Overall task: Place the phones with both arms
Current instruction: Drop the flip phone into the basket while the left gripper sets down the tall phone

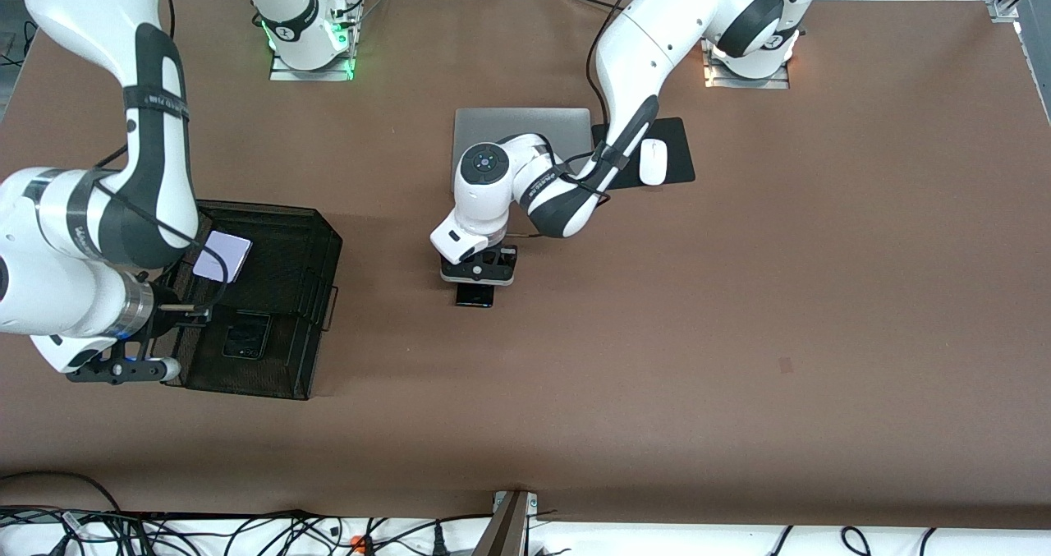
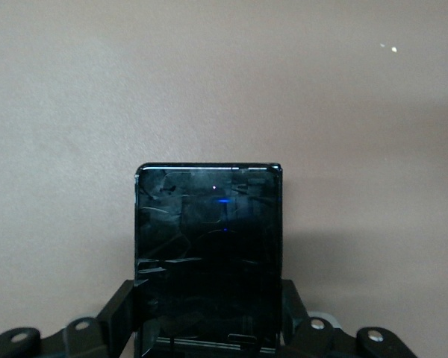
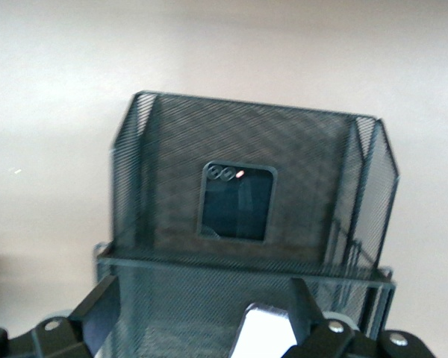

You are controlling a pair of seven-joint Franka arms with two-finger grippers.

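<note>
A: Phones, front view first: lilac-white phone [image 1: 222, 256] leaning in the black mesh basket [image 1: 316, 236]'s compartment nearer the arm bases; small black phone [image 1: 246, 335] flat in its compartment nearer the front camera.
B: And the longer black phone [image 1: 475, 295]?
A: Well apart from the basket, near the middle of the brown table [image 1: 739, 334], under the left gripper [image 1: 479, 270], one end sticking out. Maker's name on that arm's band too small to read.
B: Right gripper [image 1: 123, 369]?
A: Over the basket's edge, at the right arm's end.
B: Left wrist view?
A: Fingers [image 2: 119, 313] pinching the long phone [image 2: 209, 261] by its two long edges. No logo legible on the dark glass.
B: Right wrist view?
A: Fingers [image 3: 97, 306] spread wide, holding nothing, above the basket [image 3: 134, 171]. Small black phone [image 3: 237, 201] flat inside, two camera rings showing, no writing; pale corner of the lilac phone [image 3: 265, 335] between the fingers.
</note>
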